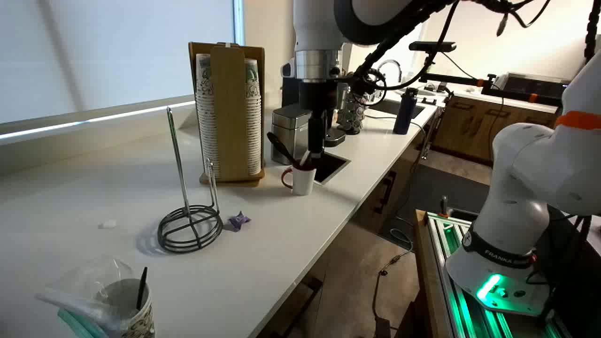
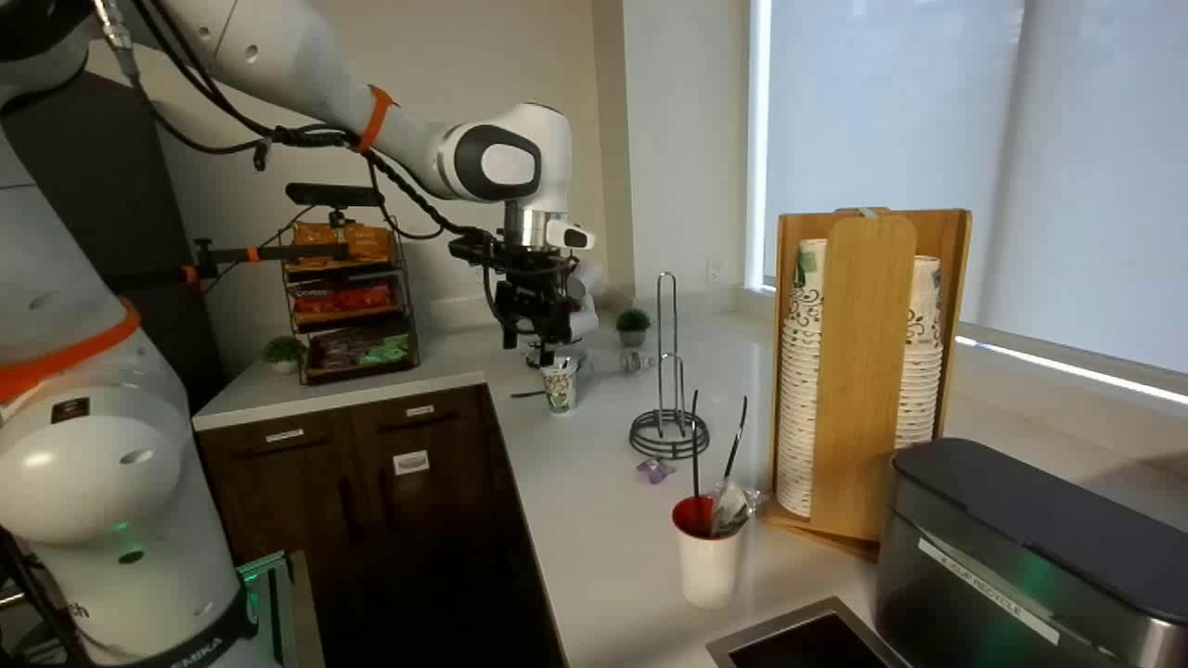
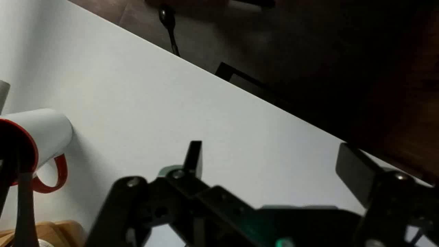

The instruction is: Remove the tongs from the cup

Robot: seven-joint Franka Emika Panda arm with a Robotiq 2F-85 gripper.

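While the Robotiq gripper hangs above the white countertop, jaws wide apart, slim black tongs stand in the red-lined white mug (upright, near the wooden cup dispenser).

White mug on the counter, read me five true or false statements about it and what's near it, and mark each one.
1. The mug has a red handle. True.
2. The mug lies on its side. False: it stands upright on the counter.
3. Two slim black stems stick up from the mug. True.
4. The mug is being gripped. False: the gripper is open and apart from it.
5. A small purple item lies beside the wire stand. True.
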